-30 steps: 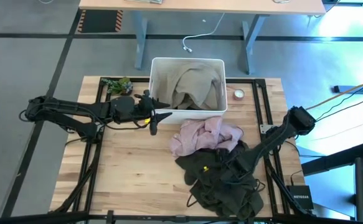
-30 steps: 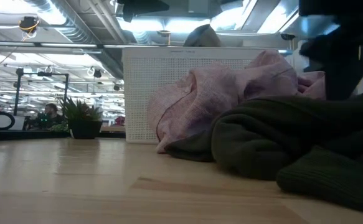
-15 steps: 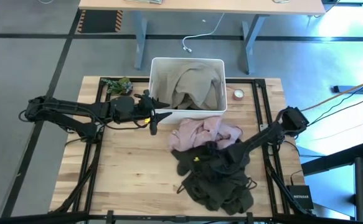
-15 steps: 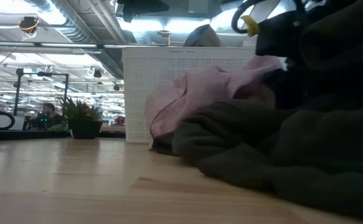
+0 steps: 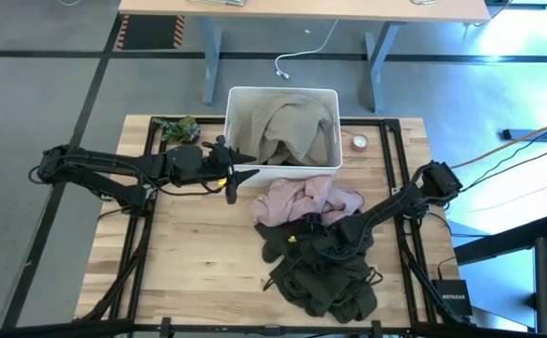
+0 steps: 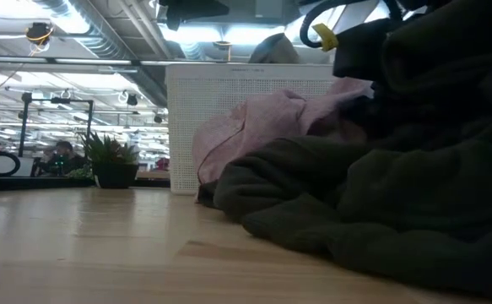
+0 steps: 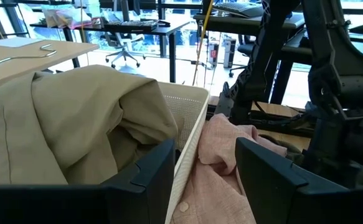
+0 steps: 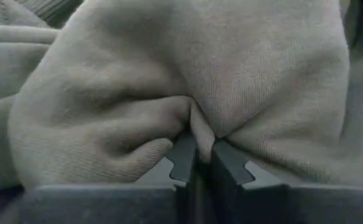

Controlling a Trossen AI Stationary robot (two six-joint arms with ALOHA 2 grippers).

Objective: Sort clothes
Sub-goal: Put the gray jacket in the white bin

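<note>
The dark olive garment (image 5: 325, 272) lies bunched on the near right of the surface (image 5: 189, 253), its long axis running near to far, its far edge touching the pale pink garment (image 5: 306, 202). The right gripper (image 8: 198, 158) has its fingers pinched tight on a fold of the olive cloth. A beige khaki garment (image 5: 292, 131) fills the white bin (image 5: 282, 93) at the far middle. The left gripper (image 5: 231, 178) hangs at the bin's near left corner, fingers (image 7: 274, 180) part open astride its rim. No readable label shows on the clothes. A small green lump (image 5: 177, 129) sits left of the bin.
</note>
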